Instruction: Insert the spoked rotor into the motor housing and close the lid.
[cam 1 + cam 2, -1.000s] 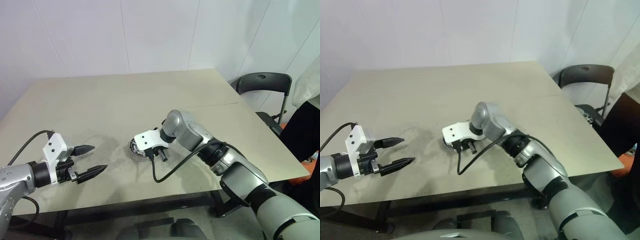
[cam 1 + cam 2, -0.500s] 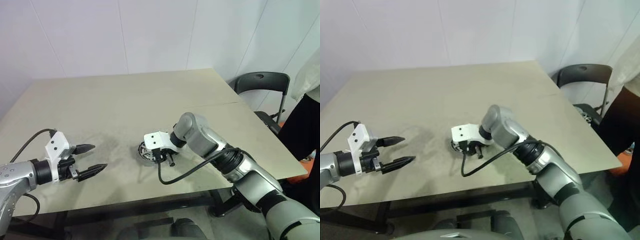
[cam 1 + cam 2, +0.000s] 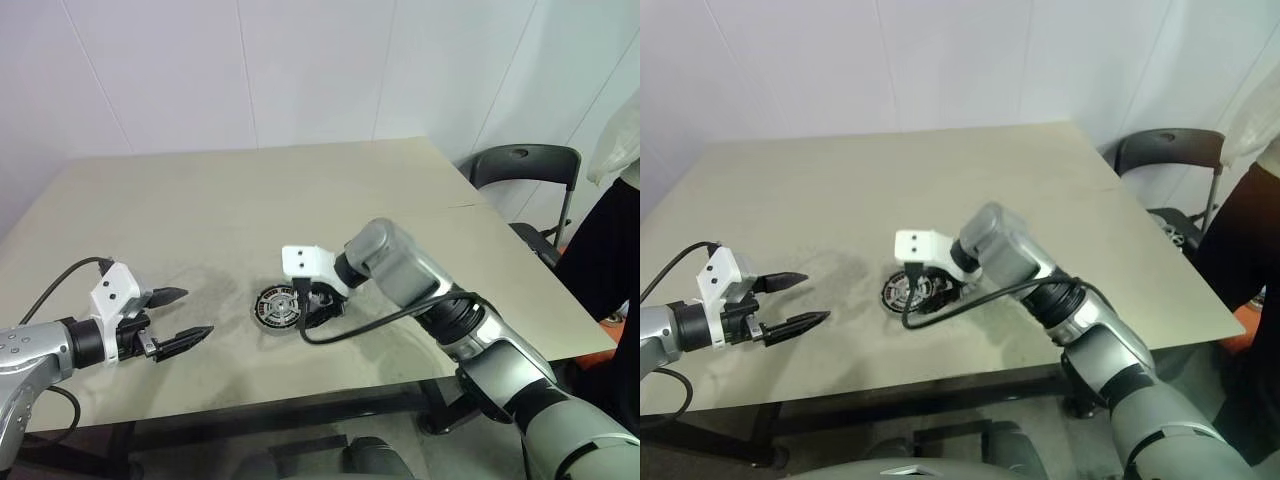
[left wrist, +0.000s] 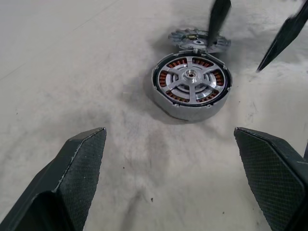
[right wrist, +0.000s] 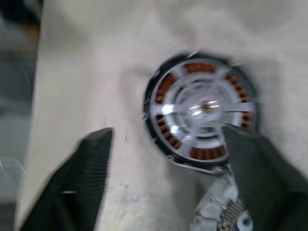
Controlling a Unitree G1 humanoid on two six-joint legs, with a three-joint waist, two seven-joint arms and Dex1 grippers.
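Both jaws stand wide; my right gripper (image 3: 318,300) just released the spoked rotor (image 4: 192,79) inside the motor housing (image 4: 166,96); lid (image 4: 195,38) next.

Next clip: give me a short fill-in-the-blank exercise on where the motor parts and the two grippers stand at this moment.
1. The spoked rotor sits inside the motor ____.
2. The lid lies on the ____ beside the motor housing, not yet fitted.
3. The right gripper hangs above the motor housing with its fingers ____.
4. The left gripper holds ____.

Missing words: housing; table; open; nothing
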